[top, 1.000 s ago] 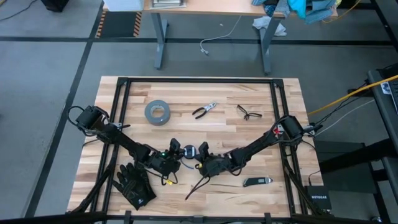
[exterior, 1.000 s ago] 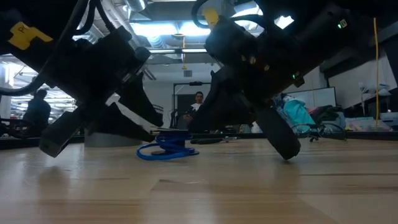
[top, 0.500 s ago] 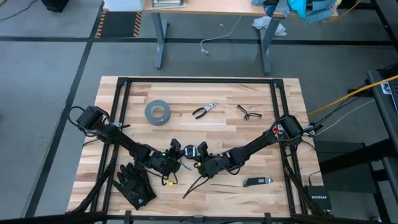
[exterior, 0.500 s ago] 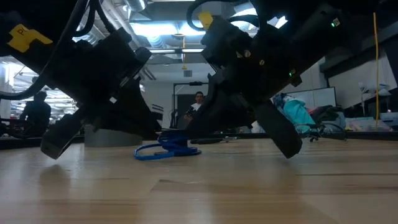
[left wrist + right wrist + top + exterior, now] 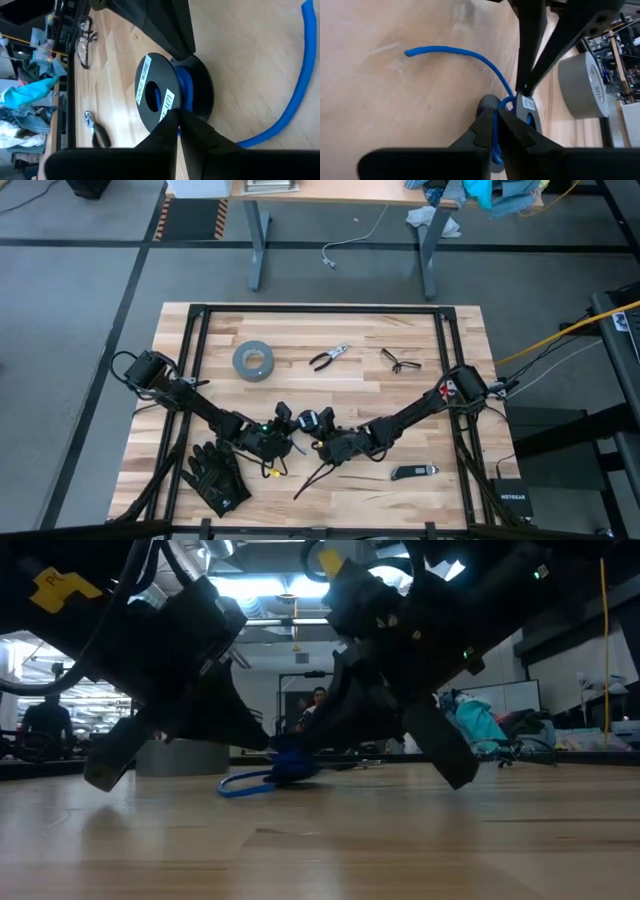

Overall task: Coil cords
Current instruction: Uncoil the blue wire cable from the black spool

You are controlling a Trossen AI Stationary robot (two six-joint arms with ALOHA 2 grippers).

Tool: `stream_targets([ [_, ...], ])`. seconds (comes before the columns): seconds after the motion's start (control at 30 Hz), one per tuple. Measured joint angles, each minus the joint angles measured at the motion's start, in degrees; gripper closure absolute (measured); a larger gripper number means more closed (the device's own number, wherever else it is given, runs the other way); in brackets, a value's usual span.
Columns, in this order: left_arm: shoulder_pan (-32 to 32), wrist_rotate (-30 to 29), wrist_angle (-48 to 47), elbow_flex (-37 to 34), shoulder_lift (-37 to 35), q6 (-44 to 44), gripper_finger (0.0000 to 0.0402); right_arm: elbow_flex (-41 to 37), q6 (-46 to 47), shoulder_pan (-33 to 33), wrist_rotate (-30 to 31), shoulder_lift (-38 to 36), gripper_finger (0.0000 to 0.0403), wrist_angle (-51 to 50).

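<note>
Near the table's (image 5: 330, 385) middle, the cord (image 5: 186, 90) is bright blue wire wound on a small black spool with white labels, one loose end trailing on the wood. The left gripper (image 5: 178, 116) and right gripper (image 5: 496, 116) both pinch it.

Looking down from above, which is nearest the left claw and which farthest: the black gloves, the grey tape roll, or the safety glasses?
From the left claw, in the high view:
1. Black gloves: nearest, at the table's near-left edge.
2. Grey tape roll: farther, toward the far side.
3. Safety glasses: farthest, far side, over toward the right arm.
</note>
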Motion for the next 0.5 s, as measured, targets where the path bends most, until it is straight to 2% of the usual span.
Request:
stream_targets([
  [0.17, 0.23, -0.06, -0.02, 0.00, 0.00, -1.60, 0.0398, 0.02, -0.07, 2.56, 1.20, -2.47, 0.0359, -2.31],
  [0.23, 0.20, -0.06, -0.11, 0.00, 0.00, -2.23, 0.0399, 0.02, 0.03, 3.98, 4.01, -4.82, 0.0349, -5.39],
  [0.33, 0.07, -0.04, -0.11, 0.00, 0.00, -2.33, 0.0399, 0.04, 1.40, 5.57, 6.86, -9.03, 0.0324, -10.61],
  [0.5, -0.30, 1.39, 0.24, 0.00, -0.40, -2.14, 0.0400, 0.13, 5.72, 3.90, 5.78, -12.93, 0.0266, -15.81],
])
